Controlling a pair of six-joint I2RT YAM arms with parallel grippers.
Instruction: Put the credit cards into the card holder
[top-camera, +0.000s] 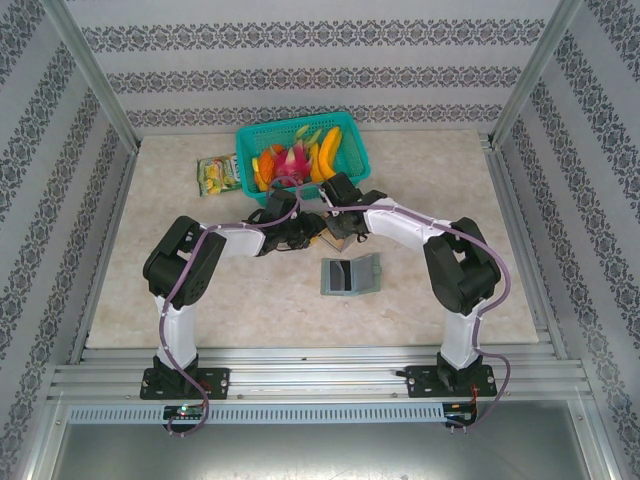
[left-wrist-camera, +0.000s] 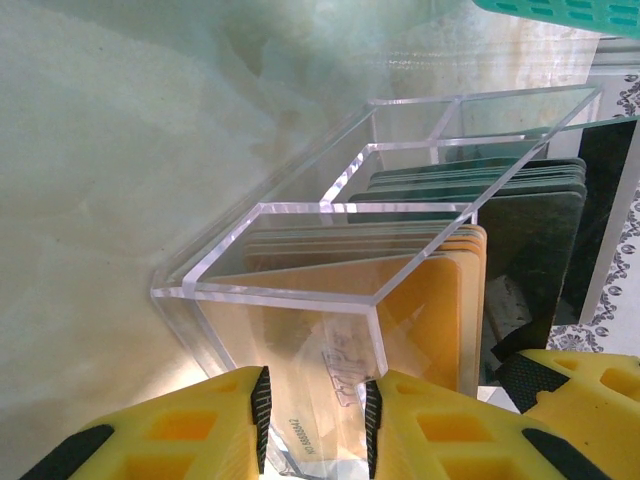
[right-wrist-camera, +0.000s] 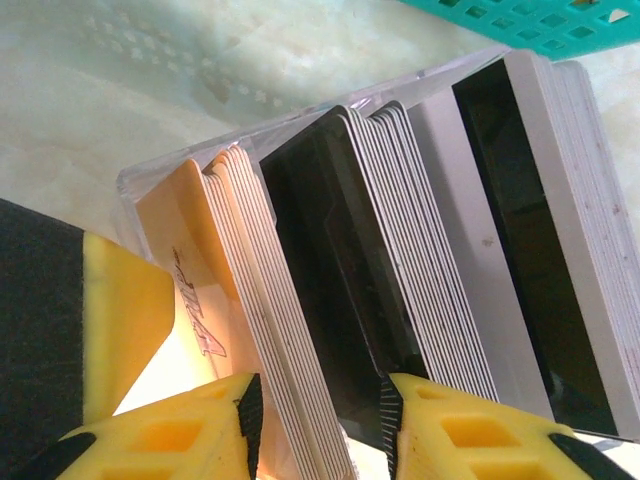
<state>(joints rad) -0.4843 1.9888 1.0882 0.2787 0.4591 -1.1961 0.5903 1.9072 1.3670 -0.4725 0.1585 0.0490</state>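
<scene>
Noting the card holder (top-camera: 350, 275) open on the near desk (top-camera: 220, 310), we find beyond it the left tool (left-wrist-camera: 315, 420) clamped on the clear box (left-wrist-camera: 300, 250), the right tool (right-wrist-camera: 318, 420) half-spread astride its upright credit cards (right-wrist-camera: 400, 300) (hold uncertain), which we judge light, stiff, slick: pinch one's faces.

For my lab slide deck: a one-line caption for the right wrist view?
Right pincer straddles upright credit cards, orange and dark stacks, packed in a clear box near the teal basket.

Teal basket (top-camera: 354, 146), snack packet (top-camera: 217, 175), clear box (left-wrist-camera: 290, 290)
</scene>
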